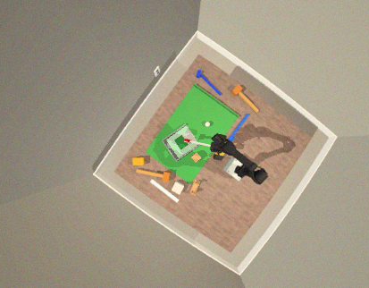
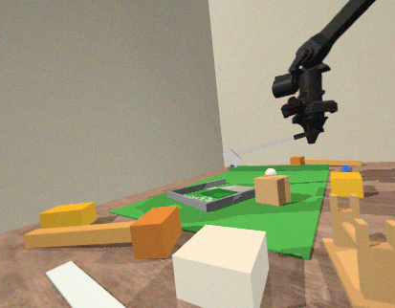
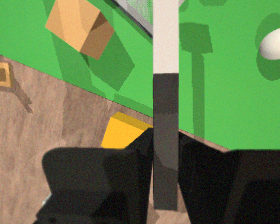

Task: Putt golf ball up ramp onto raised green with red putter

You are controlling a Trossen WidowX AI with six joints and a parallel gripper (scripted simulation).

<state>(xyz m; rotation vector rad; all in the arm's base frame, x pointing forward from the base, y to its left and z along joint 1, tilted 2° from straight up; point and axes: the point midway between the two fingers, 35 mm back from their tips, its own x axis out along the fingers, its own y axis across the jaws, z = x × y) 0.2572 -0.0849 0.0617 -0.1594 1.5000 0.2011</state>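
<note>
My gripper (image 1: 212,145) (image 2: 311,141) (image 3: 159,132) is shut on the dark grip of the putter and holds it raised above the mat's right edge. The putter's pale shaft (image 1: 199,143) (image 2: 265,144) (image 3: 165,40) reaches out over the mat, and its red head (image 1: 187,140) hangs over the raised part in the top view. The head is out of the wrist view. The white golf ball (image 1: 207,124) (image 2: 271,171) (image 3: 276,45) sits on the green mat (image 1: 194,100) (image 2: 289,234) (image 3: 231,110). The raised green (image 1: 180,144) (image 2: 216,193) lies inside a grey frame with a pale ramp (image 2: 240,189).
A wooden block (image 1: 196,157) (image 2: 272,190) (image 3: 73,22) stands on the mat beside the frame. A yellow block (image 2: 346,185) (image 3: 122,131) is by the mat's edge. A wooden stand (image 1: 195,187), a cream block (image 1: 178,188), a white bar (image 1: 164,191) and hammers (image 1: 166,176) (image 1: 237,90) lie around.
</note>
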